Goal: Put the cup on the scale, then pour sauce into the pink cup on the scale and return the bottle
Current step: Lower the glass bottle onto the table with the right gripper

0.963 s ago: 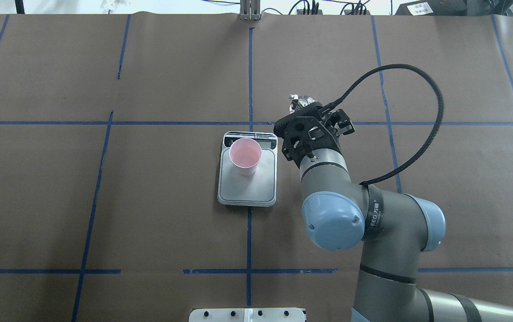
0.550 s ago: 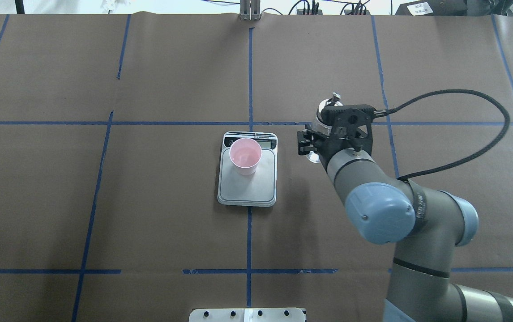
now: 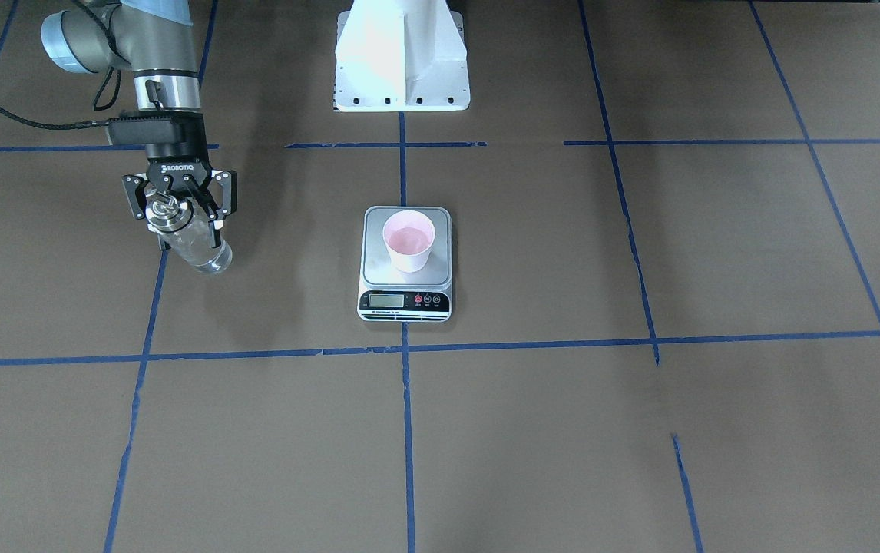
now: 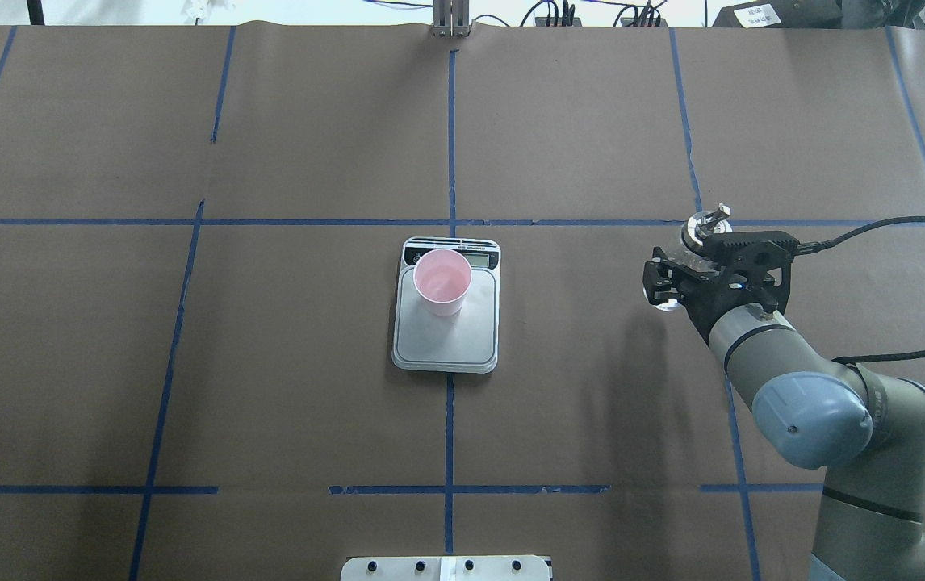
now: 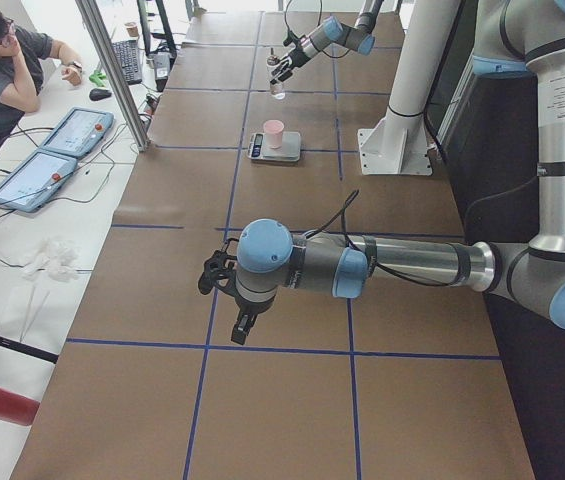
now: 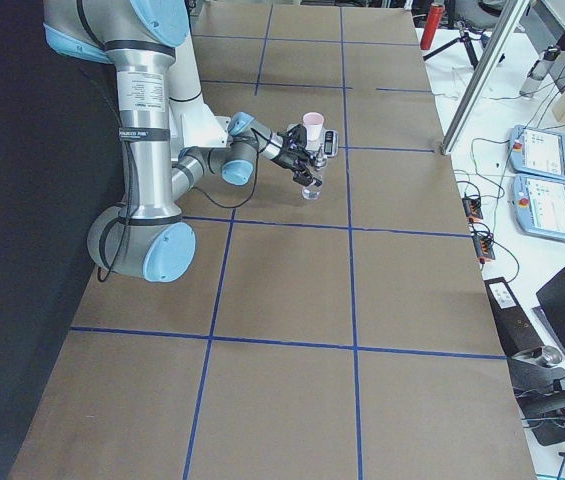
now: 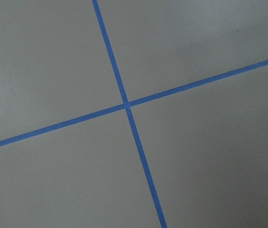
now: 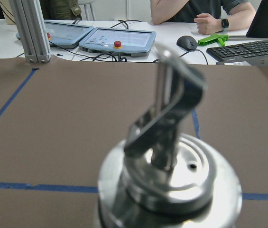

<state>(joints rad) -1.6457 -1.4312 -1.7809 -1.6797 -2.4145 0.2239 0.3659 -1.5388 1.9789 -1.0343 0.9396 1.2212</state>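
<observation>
Brown paper covers the tabletop (image 4: 285, 420), divided into squares by blue tape lines (image 7: 126, 104).

**Positions.** The scale (image 4: 446, 343) lies midway between the left and right edges, with its display toward the edge opposite my base. The cup (image 4: 441, 282) stands upright on the scale, on the half nearer the display. Whether the cup holds any liquid cannot be determined.

**Jaws.** My right jaws are clenched on the bottle (image 3: 198, 247), gripping the glass just below the silver cap (image 8: 171, 185). The bottle hangs roughly upright, clear of the tabletop, well apart from the scale and toward the right edge. My left jaws show only in the side view, so their state cannot be told; their camera sees bare paper and tape.

**Handling.** The bottle is rigid glass, so treat it as smooth, probably slippery and breakable.
- Grip the cylindrical wall, never the thin spout (image 8: 171, 104).
- Set the base flat on the tabletop before releasing.

The cup looks light and thin-walled. It would probably crush under a firm squeeze and tip if nudged.
</observation>
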